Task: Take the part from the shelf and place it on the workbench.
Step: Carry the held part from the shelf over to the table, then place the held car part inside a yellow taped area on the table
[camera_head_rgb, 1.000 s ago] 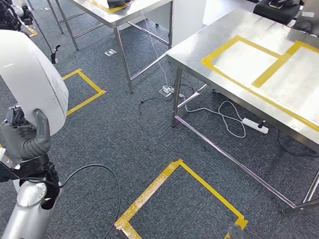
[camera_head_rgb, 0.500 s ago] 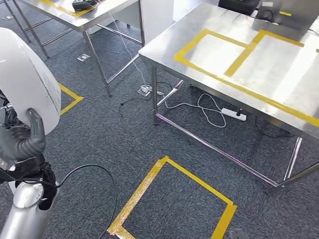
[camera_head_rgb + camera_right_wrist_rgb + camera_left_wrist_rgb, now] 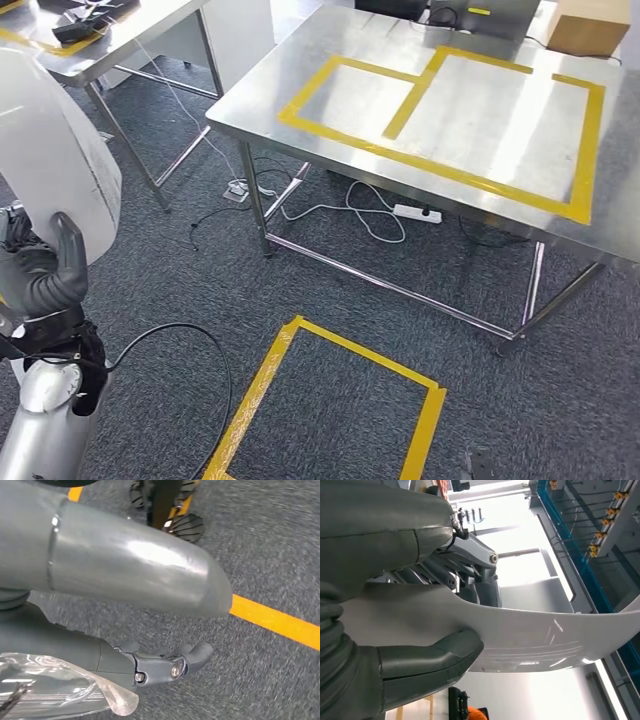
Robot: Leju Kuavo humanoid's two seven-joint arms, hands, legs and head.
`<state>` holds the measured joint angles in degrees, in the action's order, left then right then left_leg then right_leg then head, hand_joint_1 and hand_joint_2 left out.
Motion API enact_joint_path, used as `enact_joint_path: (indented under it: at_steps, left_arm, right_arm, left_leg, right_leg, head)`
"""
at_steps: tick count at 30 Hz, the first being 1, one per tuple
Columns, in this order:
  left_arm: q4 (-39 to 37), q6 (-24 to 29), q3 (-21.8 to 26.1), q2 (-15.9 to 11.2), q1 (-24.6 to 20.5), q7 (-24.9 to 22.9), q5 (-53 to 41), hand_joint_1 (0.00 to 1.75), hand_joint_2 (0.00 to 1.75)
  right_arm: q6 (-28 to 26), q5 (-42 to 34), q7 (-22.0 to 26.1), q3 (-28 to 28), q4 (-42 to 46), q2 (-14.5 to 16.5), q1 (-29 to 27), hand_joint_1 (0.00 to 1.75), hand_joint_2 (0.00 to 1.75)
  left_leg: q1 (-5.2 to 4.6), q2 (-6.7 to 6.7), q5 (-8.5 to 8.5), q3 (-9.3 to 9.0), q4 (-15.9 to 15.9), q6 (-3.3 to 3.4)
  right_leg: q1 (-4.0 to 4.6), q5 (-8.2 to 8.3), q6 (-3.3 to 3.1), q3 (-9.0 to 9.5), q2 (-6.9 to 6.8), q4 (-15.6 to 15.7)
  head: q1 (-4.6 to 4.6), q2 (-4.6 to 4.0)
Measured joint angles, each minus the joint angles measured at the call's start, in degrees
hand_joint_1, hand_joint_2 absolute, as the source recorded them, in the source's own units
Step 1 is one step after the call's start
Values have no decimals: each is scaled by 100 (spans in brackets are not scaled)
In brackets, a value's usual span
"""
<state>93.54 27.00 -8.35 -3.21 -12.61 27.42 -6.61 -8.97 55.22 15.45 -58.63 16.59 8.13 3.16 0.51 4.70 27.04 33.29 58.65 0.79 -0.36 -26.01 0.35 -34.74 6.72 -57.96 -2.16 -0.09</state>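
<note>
Above grey carpet (image 3: pixel 189 300), left hand (image 3: pixel 41 275) grips the white part (image 3: pixel 53 150).

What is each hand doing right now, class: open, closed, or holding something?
Left hand: holds the white part, thumb pressed against it.
Right hand: open.

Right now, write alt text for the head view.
The robot's left hand holds a large curved white part at the left edge. Ahead stands a steel workbench marked with yellow tape rectangles, above grey carpet.
</note>
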Motion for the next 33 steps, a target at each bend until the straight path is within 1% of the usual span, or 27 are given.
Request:
enact_joint_path:
  at_steps: [2,3,4,6,7,8,9,10,11,12,13,14,15,17,19,20,22,23,24,25,26,28,29,30,31,32,33]
  left_arm:
    - [-43,30,-5,8,-31,4,30,175,175]
    - [-57,46,-10,14,-42,8,39,175,175]
    - [-65,58,-13,18,-50,13,46,175,175]
    - [-76,76,-12,17,-51,19,84,175,175]
    - [-85,87,-10,15,-44,20,111,175,175]
    - [-96,99,-10,14,-33,20,141,175,175]
    - [-109,110,-10,15,-25,19,158,175,175]
    - [-122,119,-11,15,-19,19,168,175,175]
    - [-134,125,-11,15,-17,19,173,175,175]
    - [-143,131,-11,15,-18,19,174,175,175]
    - [-149,135,-11,13,-21,20,176,175,175]
    - [-153,139,-11,7,-20,24,178,175,175]
    - [-157,143,-12,2,-17,28,179,175,175]
    - [-161,144,-19,-4,-5,36,180,175,175]
    - [-161,145,-27,-12,2,42,181,175,175]
    - [-162,145,-27,-21,8,46,184,175,175]
    - [-169,147,-28,-43,40,54,196,175,175]
    - [-176,148,-28,-50,62,54,208,175,175]
    - [-183,148,-28,-55,82,54,221,175,175]
    - [-187,148,-28,-57,94,54,233,175,175]
    - [-189,148,-28,-56,97,55,243,175,175]
    - [-193,145,-30,-54,86,62,252,175,175]
    - [-197,142,-32,-53,76,69,255,175,175]
    - [-203,137,-36,-51,67,78,258,175,175]
    - [-208,132,-42,-48,55,85,260,175,175]
    - [-210,127,-50,-40,39,90,259,175,175]
    - [-211,122,-60,-28,20,93,256,175,175]
  right_arm:
    - [-28,1,-42,-1,-8,-7,11,0,0]
    - [-46,1,-61,-2,-14,-9,1,0,0]
    - [-62,0,-70,-4,-21,-12,-6,0,0]
    - [-87,5,-103,-7,-33,-11,-7,0,0]
    - [-100,12,-135,-9,-38,-10,-6,0,0]
    - [-115,23,-177,-13,-43,-10,-11,0,0]
    - [-126,33,-218,-18,-49,-10,-22,0,0]
    - [-134,41,-252,-23,-53,-11,-34,0,0]
    - [-139,51,-277,-29,-56,-11,-44,0,0]
    - [-143,67,-293,-33,-58,-11,-48,0,0]
    - [-145,86,-305,-36,-63,-11,-44,0,0]
    - [-147,104,-317,-38,-68,-10,-38,0,0]
    - [-148,118,-327,-38,-75,-9,-36,0,0]
    - [-150,122,-338,-38,-86,-8,-39,0,0]
    - [-155,122,-339,-39,-91,-8,-42,0,0]
    - [-160,122,-340,-42,-92,-8,-38,0,0]
    - [-169,122,-340,-48,-92,-8,-28,0,0]
    - [-170,122,-338,-50,-93,-8,-25,0,0]
    - [-170,121,-333,-52,-96,-8,-27,0,0]
    - [-169,120,-322,-54,-98,-8,-30,0,0]
    - [-168,116,-305,-56,-101,-8,-32,0,0]
    - [-166,107,-252,-59,-107,-7,-23,0,0]
    - [-160,103,-226,-61,-109,-7,-14,0,0]
    - [-151,104,-203,-63,-111,-7,-6,0,0]
    - [-141,107,-186,-65,-114,-8,-6,0,0]
    - [-136,115,-168,-67,-116,-8,-13,0,0]
    - [-153,140,-143,-67,-119,-8,-26,0,0]
  left_leg:
    - [-1,-118,-21,-17,-61,13]
    - [14,-188,-36,-36,-100,34]
    - [32,-262,-53,-54,-139,57]
    - [38,-413,-62,-71,-171,87]
    - [34,-490,-58,-70,-171,91]
    - [31,-567,-51,-71,-169,90]
    - [31,-638,-43,-74,-168,86]
    - [34,-705,-32,-80,-165,75]
    - [38,-767,-17,-91,-160,56]
    - [35,-822,1,-103,-153,30]
    - [20,-872,22,-112,-141,-2]
    - [1,-915,40,-123,-130,-32]
    - [-16,-955,55,-135,-126,-59]
    - [-18,-1026,82,-167,-129,-117]
    - [16,-897,217,-136,12,-176]
    - [32,-772,367,-42,246,-196]
    - [45,-575,743,315,1032,-209]
    - [43,-545,857,493,1386,-208]
    - [41,-531,858,602,1568,-199]
    - [40,-518,736,607,1516,-180]
    - [40,-488,518,507,1237,-151]
    - [45,-253,95,200,453,-81]
    - [47,-130,-5,90,166,-61]
    - [43,-34,-31,38,15,-50]
    - [36,-8,-10,29,-17,-47]
    - [32,-53,-12,22,-50,-41]
    - [36,-102,-26,7,-78,-23]
  right_leg:
    - [-22,20,75,-55,86,10]
    - [-10,-14,103,-93,11,-28]
    - [3,-102,129,-176,-137,-161]
    - [6,-431,177,-493,-498,-780]
    - [-10,-594,205,-687,-588,-1169]
    - [-25,-681,230,-830,-626,-1457]
    - [-39,-665,251,-875,-644,-1552]
    - [-51,-542,266,-796,-666,-1404]
    - [-62,-347,278,-601,-720,-1043]
    - [-59,-192,282,-373,-841,-613]
    - [-54,-76,262,-168,-937,-252]
    - [-42,-28,231,-38,-1004,-31]
    - [-28,-42,189,9,-1027,41]
    - [-25,-41,100,15,-906,28]
    - [-42,-30,28,23,-795,37]
    - [-54,-22,-4,32,-739,44]
    - [-49,-25,-40,39,-612,43]
    - [-41,-27,-48,44,-539,40]
    - [-32,-30,-53,50,-461,36]
    - [-23,-33,-55,60,-382,32]
    - [-17,-36,-53,74,-306,29]
    - [-11,-42,-35,80,-165,20]
    - [-21,-39,-13,58,-103,12]
    - [-37,-30,19,26,-44,9]
    - [-55,-16,60,-4,11,13]
    - [-72,-3,103,-20,61,25]
    - [-71,-12,141,-39,19,20]
  head:
    - [13,0]
    - [2,0]
    - [-19,0]
    - [-54,0]
    - [-62,0]
    - [-61,0]
    - [-64,0]
    - [-64,0]
    - [-64,0]
    - [-66,0]
    - [-64,0]
    - [-61,0]
    - [-59,0]
    - [-54,0]
    - [-43,0]
    - [-32,0]
    - [-18,0]
    - [-16,0]
    - [-16,0]
    - [-16,0]
    - [-16,0]
    - [-20,0]
    - [-20,0]
    - [-17,0]
    - [-12,0]
    - [-6,0]
    - [-5,0]
